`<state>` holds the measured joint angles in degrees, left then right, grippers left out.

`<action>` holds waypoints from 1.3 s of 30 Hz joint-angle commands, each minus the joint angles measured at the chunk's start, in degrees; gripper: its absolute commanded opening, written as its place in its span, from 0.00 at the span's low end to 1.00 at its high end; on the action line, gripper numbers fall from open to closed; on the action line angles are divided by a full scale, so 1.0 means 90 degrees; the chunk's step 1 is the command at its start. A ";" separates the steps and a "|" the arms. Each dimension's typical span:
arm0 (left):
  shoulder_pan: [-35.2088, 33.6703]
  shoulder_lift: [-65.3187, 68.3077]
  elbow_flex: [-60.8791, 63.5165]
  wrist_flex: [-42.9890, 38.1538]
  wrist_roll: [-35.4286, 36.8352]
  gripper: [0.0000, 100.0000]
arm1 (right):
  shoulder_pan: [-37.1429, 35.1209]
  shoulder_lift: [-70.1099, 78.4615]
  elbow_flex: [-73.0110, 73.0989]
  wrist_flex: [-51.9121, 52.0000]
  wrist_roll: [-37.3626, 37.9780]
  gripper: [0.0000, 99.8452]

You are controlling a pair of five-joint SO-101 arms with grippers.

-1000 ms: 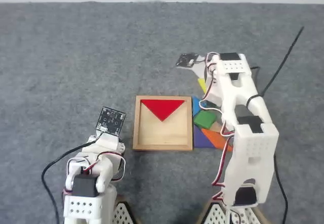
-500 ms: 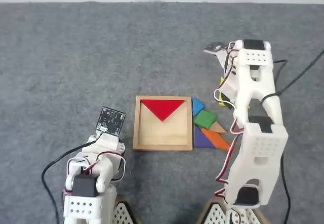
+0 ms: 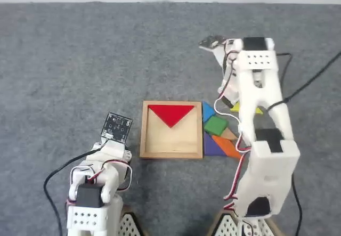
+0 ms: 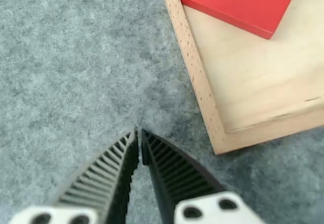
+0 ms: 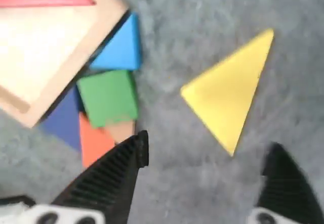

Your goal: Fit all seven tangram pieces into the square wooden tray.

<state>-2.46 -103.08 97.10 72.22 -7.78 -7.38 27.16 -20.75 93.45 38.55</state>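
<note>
The square wooden tray (image 3: pixel 145 140) lies mid-table with a red triangle (image 3: pixel 170 113) against its far edge. In the right wrist view a yellow triangle (image 5: pixel 230 95) lies flat on the carpet, and my right gripper (image 5: pixel 207 158) hangs open above it, touching nothing. In the high view the yellow triangle (image 3: pixel 250 110) peeks out from under the right arm (image 3: pixel 256 87). Right of the tray cluster a blue triangle (image 3: pixel 208 111), green square (image 3: pixel 216 125), tan piece (image 3: pixel 230 135), dark blue piece (image 3: pixel 211 146) and orange piece (image 3: pixel 227 146). My left gripper (image 4: pixel 139 135) is shut over bare carpet, just off the tray's corner (image 4: pixel 202 97).
Grey carpet covers the whole table. The left arm (image 3: pixel 106 161) sits left of the tray near the front edge. A cable (image 3: pixel 309 84) trails off to the right of the right arm. The tray's lower half (image 5: pixel 45 57) is bare wood.
The right arm's wrist swung right and away from the tray, then back a little. The yellow triangle now shows farther right, on the carpet. The left arm has not moved.
</note>
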 commanded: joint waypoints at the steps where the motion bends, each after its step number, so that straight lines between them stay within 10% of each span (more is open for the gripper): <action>1: -0.0029 -0.0156 -0.0073 0.0039 0.0049 0.01 | -0.0034 0.0142 -0.0059 -0.0581 -0.0078 0.43; 39: -0.0029 -0.0156 -0.0073 0.0039 0.0049 0.01 | 0.0532 0.1607 -0.0137 -0.1167 -0.0410 0.28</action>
<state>-2.46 -103.08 97.10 72.22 -7.78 -3.60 42.11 -21.98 82.90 35.65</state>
